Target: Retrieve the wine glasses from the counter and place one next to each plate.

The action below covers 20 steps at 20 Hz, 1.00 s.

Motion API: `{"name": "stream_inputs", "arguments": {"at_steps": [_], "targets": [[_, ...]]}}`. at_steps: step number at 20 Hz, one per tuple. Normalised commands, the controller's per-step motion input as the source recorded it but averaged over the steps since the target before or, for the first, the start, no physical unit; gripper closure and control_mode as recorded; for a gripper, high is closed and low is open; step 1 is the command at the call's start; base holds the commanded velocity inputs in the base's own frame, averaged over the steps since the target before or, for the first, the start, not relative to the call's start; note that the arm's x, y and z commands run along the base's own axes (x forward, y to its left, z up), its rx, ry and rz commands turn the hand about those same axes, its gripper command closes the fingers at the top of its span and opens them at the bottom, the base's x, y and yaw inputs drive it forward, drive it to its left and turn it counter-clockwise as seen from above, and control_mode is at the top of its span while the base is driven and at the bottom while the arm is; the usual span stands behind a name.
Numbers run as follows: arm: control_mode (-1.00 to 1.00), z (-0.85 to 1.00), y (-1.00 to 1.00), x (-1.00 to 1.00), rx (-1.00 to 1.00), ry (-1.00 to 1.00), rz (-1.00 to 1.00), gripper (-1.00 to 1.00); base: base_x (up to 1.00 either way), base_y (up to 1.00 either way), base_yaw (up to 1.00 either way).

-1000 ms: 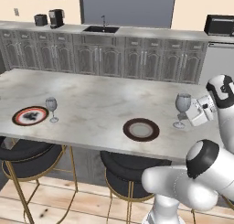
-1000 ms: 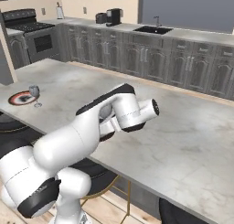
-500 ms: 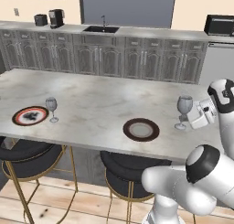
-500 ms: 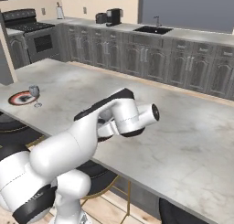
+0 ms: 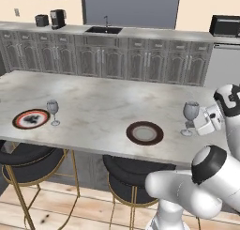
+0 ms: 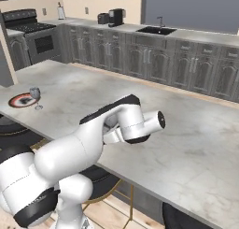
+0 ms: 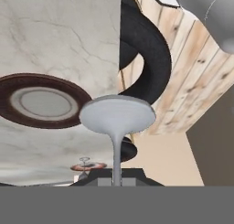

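Observation:
My gripper (image 5: 196, 124) is shut on the stem of a clear wine glass (image 5: 190, 111), held upright at the right end of the marble counter (image 5: 103, 102), its foot just over the top. The dark brown plate (image 5: 145, 133) lies a short way to the glass's left. In the hand view the glass foot (image 7: 116, 115) and stem rise from my gripper (image 7: 116, 178), with the brown plate (image 7: 41, 101) beside them. At the counter's left end a second wine glass (image 5: 53, 109) stands next to the red-rimmed plate (image 5: 31, 118); both show again as plate (image 6: 22, 101) and glass (image 6: 35, 93).
Black round stools (image 5: 129, 170) with gold legs stand under the counter's near edge. Behind, dark grey cabinets carry a sink (image 5: 105, 30), a coffee machine (image 5: 57, 19) and a microwave (image 5: 225, 25). My own arm (image 6: 116, 125) blocks the middle of the right base view.
The held wine glass has sunk a little and drifted slightly right, closer to the counter top. My forearm has swung rightward. The plates and the other glass have not moved.

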Motion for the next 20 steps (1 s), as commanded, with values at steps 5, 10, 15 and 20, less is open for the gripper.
{"name": "stream_inputs", "arguments": {"at_steps": [5, 10, 15, 20], "targets": [[-1.00, -0.20, 0.00, 0.09, 0.00, 0.00, 0.00, 1.00, 0.00, 0.00, 0.00], [-1.00, -0.17, 0.00, 0.11, 0.00, 0.00, 0.00, 1.00, 0.00, 0.00, 0.00], [-1.00, -0.19, 0.00, 0.08, 0.00, 0.00, 0.00, 1.00, 0.00, 0.00, 0.00], [-1.00, -0.19, 0.00, 0.08, 0.00, 0.00, 0.00, 1.00, 0.00, 0.00, 0.00]]}}
